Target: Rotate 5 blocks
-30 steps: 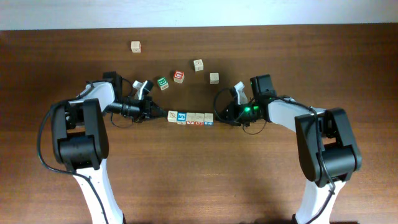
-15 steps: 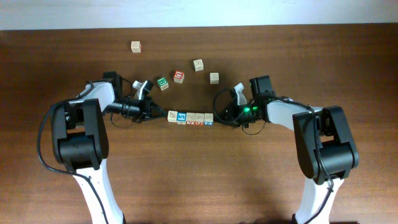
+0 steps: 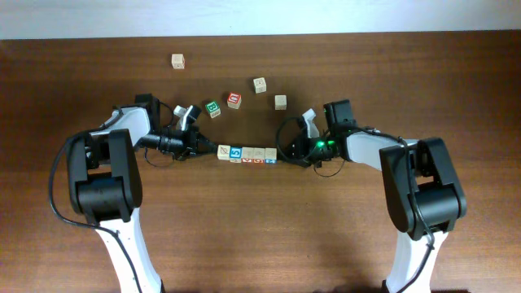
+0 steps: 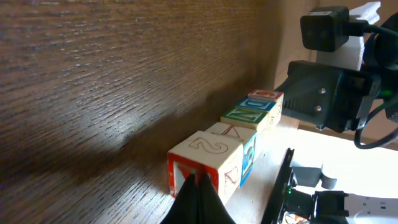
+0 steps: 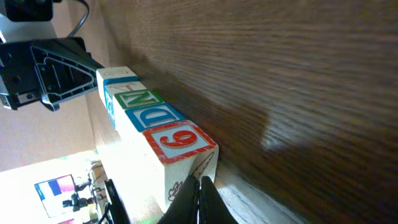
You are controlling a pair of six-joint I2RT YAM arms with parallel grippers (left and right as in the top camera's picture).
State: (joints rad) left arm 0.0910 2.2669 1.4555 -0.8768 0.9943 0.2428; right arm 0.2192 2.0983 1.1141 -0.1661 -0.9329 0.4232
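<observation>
I have the row of five blocks [image 3: 247, 154] lying in the middle of the table [image 3: 407, 73], packed face to face in a straight line that runs from one arm to the other. The left gripper [image 3: 210, 149] is down at table level at the left end of that line. Its fingers are pressed together into a single dark point, pinching nothing. In the left wrist view that point sits right at the lower edge of the nearest block [image 4: 205, 163], on its red-framed side face, and looks to be touching it. This block has a pale far side with a curled outline figure. The others stretch away behind it with green, blue and red far sides. The right gripper [image 3: 282, 152] mirrors this at the opposite end. Its fingers are likewise closed tight on themselves and hold nothing. In the right wrist view their tip meets the bottom of the pale-topped end block [image 5: 180, 138], whose red far side shows a 6 or a 9. Next along are a blue D block [image 5: 157, 116] and a green N block [image 5: 138, 99]. So the row lies between the two closed fingertips, one at each end, with neither pair around any block. Beyond the row, toward the far edge, sit a green-faced loose block [image 3: 212, 108] and a red-faced loose block [image 3: 234, 100]. Two pale loose blocks [image 3: 260, 85] are there too, and a lone pale block [image 3: 177, 61] lies well apart on the far left.
</observation>
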